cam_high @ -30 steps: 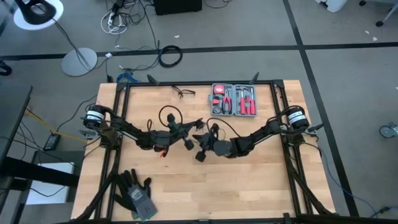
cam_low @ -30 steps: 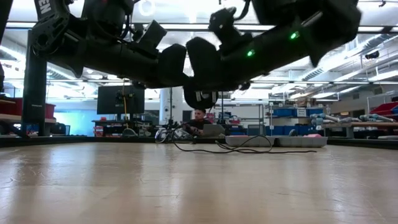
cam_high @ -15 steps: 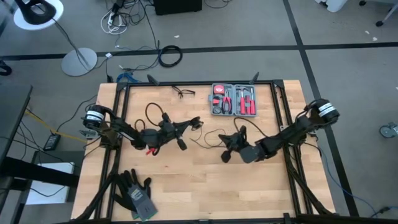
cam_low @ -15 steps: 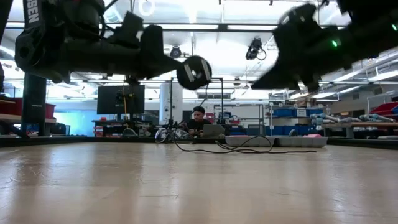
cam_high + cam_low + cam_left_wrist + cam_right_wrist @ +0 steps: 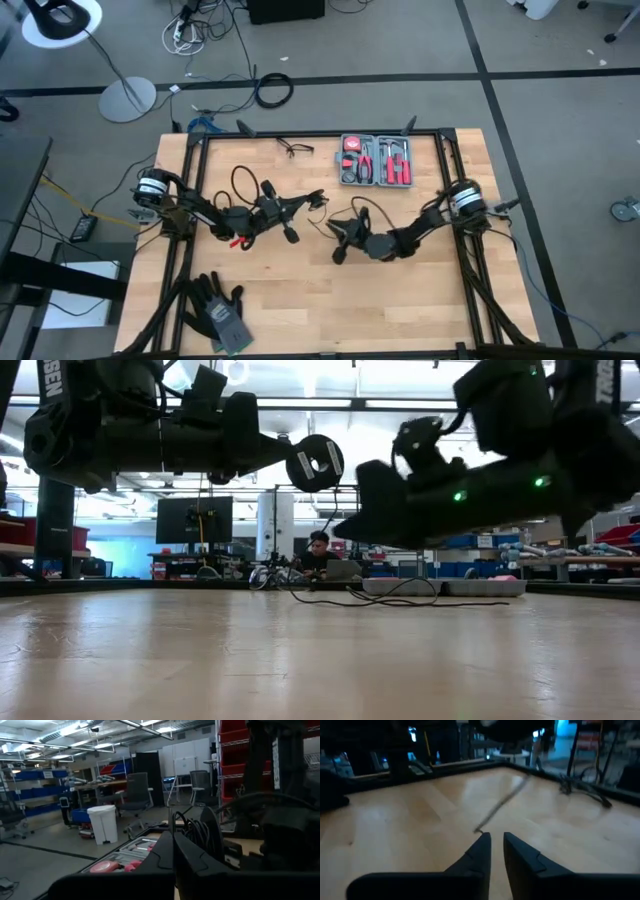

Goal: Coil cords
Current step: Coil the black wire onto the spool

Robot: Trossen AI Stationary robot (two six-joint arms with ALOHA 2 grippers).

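Both arms hang low over the middle of the wooden table. The left gripper sits just left of the frame's centre in the high view, its fingers pressed together. In the left wrist view they meet with no gap, a bunch of thin black cable loops bulging beside them, so it appears to pinch the cord. From there the cord trails down and to the right, toward the right gripper, and the round black puck with its pale centre hangs at the gripper's tip, upper middle of the low view, clear of the tabletop.

The right gripper is just right of centre and a little lower in the high view, pointing left toward the other one. Its fingers stand a narrow slit apart and nothing sits between them. Another stretch of thin cable curls above this gripper.

Toward the top edge of the table lies an open tool case with red-handled tools, and left of it a small glasses-like wire item. A pair of dark work gloves rests at the lower left. On the floor above the table lies a tightly wound ring of thicker black cable. A person sits far back in the room.
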